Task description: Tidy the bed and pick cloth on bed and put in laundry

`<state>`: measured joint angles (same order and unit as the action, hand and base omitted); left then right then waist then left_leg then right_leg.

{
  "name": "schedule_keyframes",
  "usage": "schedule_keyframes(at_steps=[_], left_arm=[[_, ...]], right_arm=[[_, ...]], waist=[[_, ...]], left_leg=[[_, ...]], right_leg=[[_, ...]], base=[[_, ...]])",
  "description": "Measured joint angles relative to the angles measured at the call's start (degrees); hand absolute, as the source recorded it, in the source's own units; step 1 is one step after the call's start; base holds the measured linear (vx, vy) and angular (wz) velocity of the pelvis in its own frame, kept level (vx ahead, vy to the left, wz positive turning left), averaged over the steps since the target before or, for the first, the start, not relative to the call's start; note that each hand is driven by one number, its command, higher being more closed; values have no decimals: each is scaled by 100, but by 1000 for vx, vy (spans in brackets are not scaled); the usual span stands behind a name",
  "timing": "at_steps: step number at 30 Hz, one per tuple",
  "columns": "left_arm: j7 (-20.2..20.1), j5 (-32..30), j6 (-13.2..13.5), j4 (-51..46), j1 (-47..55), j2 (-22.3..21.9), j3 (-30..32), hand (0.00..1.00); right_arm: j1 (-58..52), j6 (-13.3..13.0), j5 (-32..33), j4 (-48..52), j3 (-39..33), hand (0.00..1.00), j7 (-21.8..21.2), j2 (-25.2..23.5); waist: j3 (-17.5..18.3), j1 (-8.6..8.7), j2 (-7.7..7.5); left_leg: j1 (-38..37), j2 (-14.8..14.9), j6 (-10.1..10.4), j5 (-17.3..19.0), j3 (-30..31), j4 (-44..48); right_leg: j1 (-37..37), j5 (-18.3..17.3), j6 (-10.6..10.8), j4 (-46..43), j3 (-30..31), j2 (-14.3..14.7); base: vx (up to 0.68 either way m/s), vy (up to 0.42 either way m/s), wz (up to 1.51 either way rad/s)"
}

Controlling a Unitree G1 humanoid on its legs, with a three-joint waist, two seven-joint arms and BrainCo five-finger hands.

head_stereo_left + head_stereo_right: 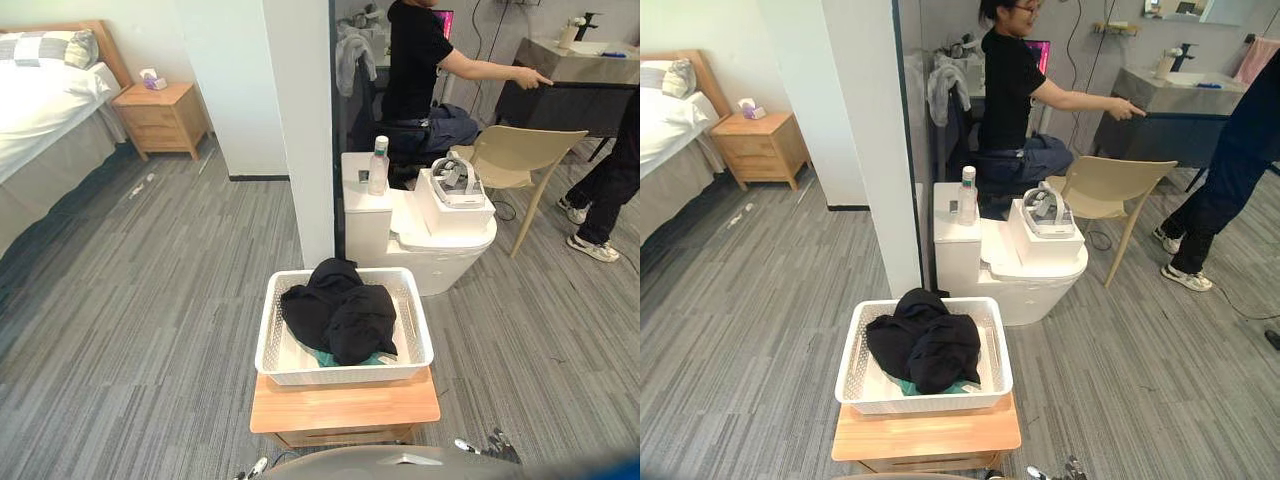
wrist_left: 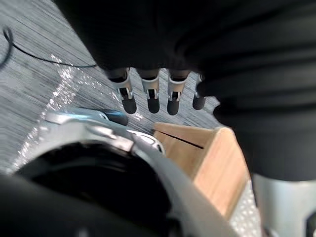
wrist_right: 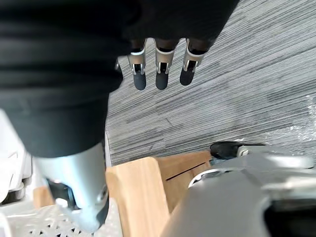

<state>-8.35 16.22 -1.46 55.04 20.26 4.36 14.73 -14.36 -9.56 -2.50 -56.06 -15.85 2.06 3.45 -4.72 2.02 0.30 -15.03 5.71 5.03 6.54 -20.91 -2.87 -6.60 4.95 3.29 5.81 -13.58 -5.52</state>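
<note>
Black cloth [image 1: 340, 310], the task's garment, lies heaped in the white perforated laundry basket [image 1: 340, 374] at six o'clock in the head views. The heap rises above the rim towards the basket's twelve o'clock side. A strip of green fabric [image 1: 325, 357] shows beneath it at six o'clock. The basket sits on a low wooden stand [image 1: 345, 408] and reaches almost to the edges of the stand's top at three and nine o'clock.

Left hand [image 2: 150, 94] and right hand [image 3: 162, 74] hang beside the stand, at seven and five o'clock of it. The fingers of both are straight and slack, and neither holds anything.

At one o'clock of the basket stands a white toilet [image 1: 440, 260]. It carries a bottle [image 1: 378, 167] on its tank and a white box [image 1: 452, 210] topped by a headset [image 1: 458, 178] on its lid. A white pillar [image 1: 300, 120] rises at twelve o'clock. The bed [image 1: 40, 110] and its nightstand [image 1: 160, 120] lie well away from the basket at ten o'clock. A seated person [image 1: 415, 70], a beige chair [image 1: 515, 155] and a second person's legs [image 1: 610, 190] fill one to three o'clock.

Probable hazards:
- The robot stands close against the stand, so a turn towards the bed could clip it. The basket might then tip, or the high heap might spill.
- A fresh garment dropped on the mound may slide over the rim.
- The people nearby could cross the robot's route.
</note>
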Motion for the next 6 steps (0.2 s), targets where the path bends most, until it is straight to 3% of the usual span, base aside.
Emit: schedule_keyframes(at_steps=[6], left_arm=[[254,-296,-277,85,-201,-96,277,0]], right_arm=[[104,25,123,-184,8,0,-553,32]], waist=[[31,6,69]], left_leg=[[-29,24,-32,-24,2,-1]], right_leg=[[1,2,-4,-2,-5,40]], base=[[17,0,-2]])
